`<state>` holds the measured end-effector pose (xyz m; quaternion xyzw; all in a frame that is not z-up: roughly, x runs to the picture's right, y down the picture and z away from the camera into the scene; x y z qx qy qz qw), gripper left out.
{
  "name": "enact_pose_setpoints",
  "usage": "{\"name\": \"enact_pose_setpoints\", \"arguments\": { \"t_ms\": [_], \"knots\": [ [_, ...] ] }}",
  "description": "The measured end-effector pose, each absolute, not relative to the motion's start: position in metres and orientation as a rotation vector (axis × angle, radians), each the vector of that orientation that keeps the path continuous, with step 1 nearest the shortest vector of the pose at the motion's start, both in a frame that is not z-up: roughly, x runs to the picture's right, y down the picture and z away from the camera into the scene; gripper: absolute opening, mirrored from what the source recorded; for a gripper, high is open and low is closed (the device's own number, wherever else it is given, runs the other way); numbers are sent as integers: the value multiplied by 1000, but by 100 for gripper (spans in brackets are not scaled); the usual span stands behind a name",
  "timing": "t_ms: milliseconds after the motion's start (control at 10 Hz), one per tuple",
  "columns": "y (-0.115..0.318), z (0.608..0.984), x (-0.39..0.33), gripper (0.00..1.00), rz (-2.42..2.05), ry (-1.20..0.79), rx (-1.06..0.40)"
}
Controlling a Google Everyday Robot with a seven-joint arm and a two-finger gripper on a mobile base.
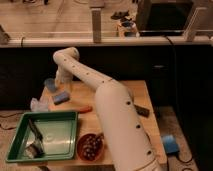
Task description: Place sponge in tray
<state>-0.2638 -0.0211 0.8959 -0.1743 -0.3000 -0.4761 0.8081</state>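
Observation:
The blue sponge (61,97) lies flat on the wooden table, at its far left. The gripper (61,86) is at the end of the white arm, which reaches over the table from the right. It hangs over the sponge's far edge, and I cannot tell whether it touches the sponge. The green tray (52,115) sits at the table's front left, nearer to me than the sponge. It holds a dark utensil (35,131) and a small grey object (34,150).
A pale blue cup (49,84) stands just left of the gripper. A pale crumpled item (38,105) lies left of the sponge. An orange-red item (83,108), a round bowl of dark pieces (90,146) and a dark grey block (141,111) are also on the table.

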Motion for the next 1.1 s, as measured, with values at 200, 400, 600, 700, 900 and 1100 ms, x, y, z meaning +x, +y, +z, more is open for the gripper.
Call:
{"name": "enact_pose_setpoints", "arguments": {
  "t_ms": [200,400,600,700,900,1100],
  "knots": [
    [-22,894,-263,80,-1016,-643,-371],
    [-21,892,-264,80,-1016,-645,-369],
    [-18,892,-260,80,-1010,-644,-370],
    [-18,892,-260,80,-1007,-644,-370],
    [-15,891,-259,80,-1005,-645,-371],
    [-14,890,-259,80,-1003,-644,-371]
  ]
}}
